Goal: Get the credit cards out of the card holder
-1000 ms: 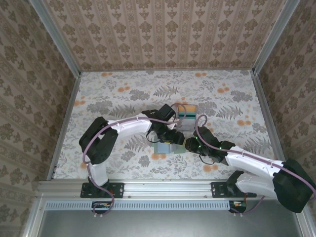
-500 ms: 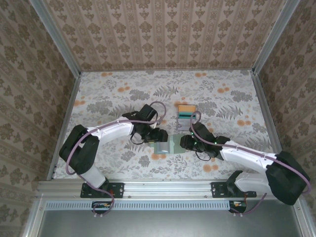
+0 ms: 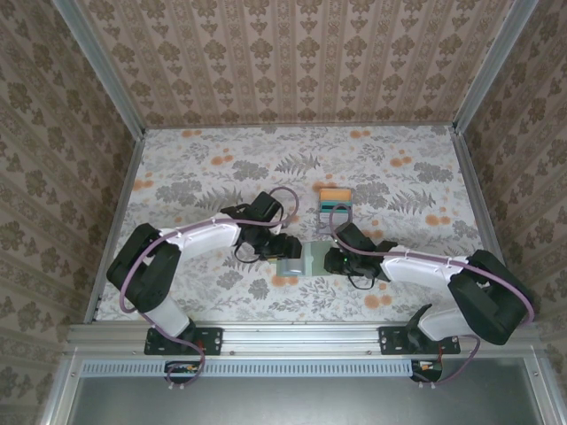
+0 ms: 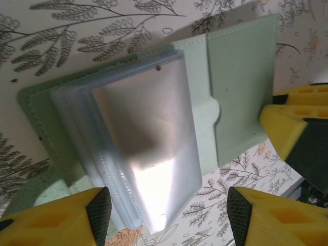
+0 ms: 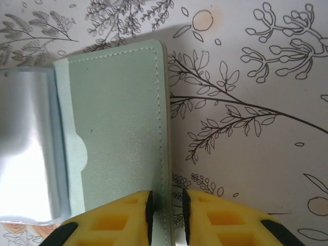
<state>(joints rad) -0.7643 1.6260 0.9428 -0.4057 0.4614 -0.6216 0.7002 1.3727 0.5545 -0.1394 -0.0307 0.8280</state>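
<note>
1. The right claw [image 5: 166, 205] is partly open and closing at the edge of the card holder [image 5: 118, 128]. Its two yellow fingers stand apart on either side of the stitched outer edge of the sage-green flap, coming in from 6 o'clock in its own wrist view.
2. The left claw [image 4: 168, 207] is released, with its yellow fingers spread wide. They straddle the 6 o'clock side of the holder in its wrist view, and I cannot tell whether they touch it.
3. The holder lies opened flat on the floral worktop [image 3: 204, 168], between the two claws. From above, the left claw is at about 10 o'clock of it and the right claw at 3 o'clock.
4. A fan of clear, shiny plastic sleeves [image 4: 143, 143] lies on the holder's inner face, beside the notched green pocket flap.
5. The credit cards [image 3: 334, 202], an orange and teal stack, lie on the worktop at about 1 o'clock of the holder, near it but apart from it.
</note>
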